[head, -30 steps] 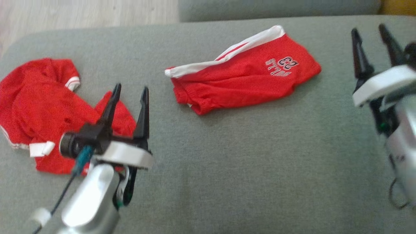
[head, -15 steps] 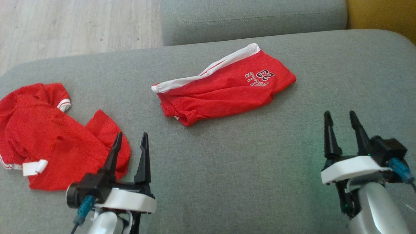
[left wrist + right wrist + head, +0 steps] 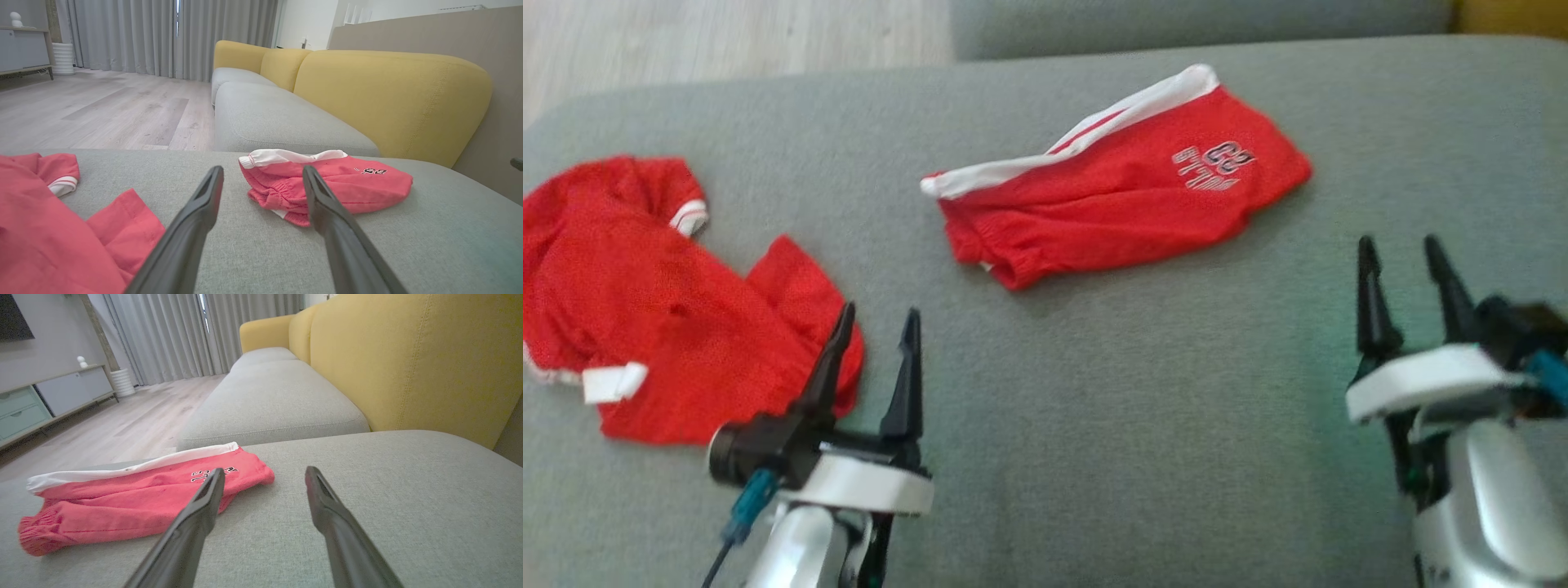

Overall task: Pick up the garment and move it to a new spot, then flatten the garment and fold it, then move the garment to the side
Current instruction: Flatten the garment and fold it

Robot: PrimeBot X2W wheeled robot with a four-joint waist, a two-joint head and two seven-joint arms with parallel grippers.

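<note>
Folded red shorts (image 3: pixel 1119 204) with a white side stripe lie near the far edge of the grey sofa cushion (image 3: pixel 1094 425), their print reading "BULLS 23". A crumpled red shirt (image 3: pixel 645 302) at the left edge is partly cut off. The left gripper (image 3: pixel 880 310) and right gripper (image 3: pixel 1398 241) hover open and empty.

Before me, a grey seat cushion (image 3: pixel 1094 392) carries two red garments lying well apart: folded shorts (image 3: pixel 1119 196) with a white stripe toward its far edge, and a crumpled shirt (image 3: pixel 645 294) at my left.

Bare cushion (image 3: pixel 1094 408) between shirt (image 3: pixel 645 310) and shorts (image 3: pixel 1119 196)
</note>
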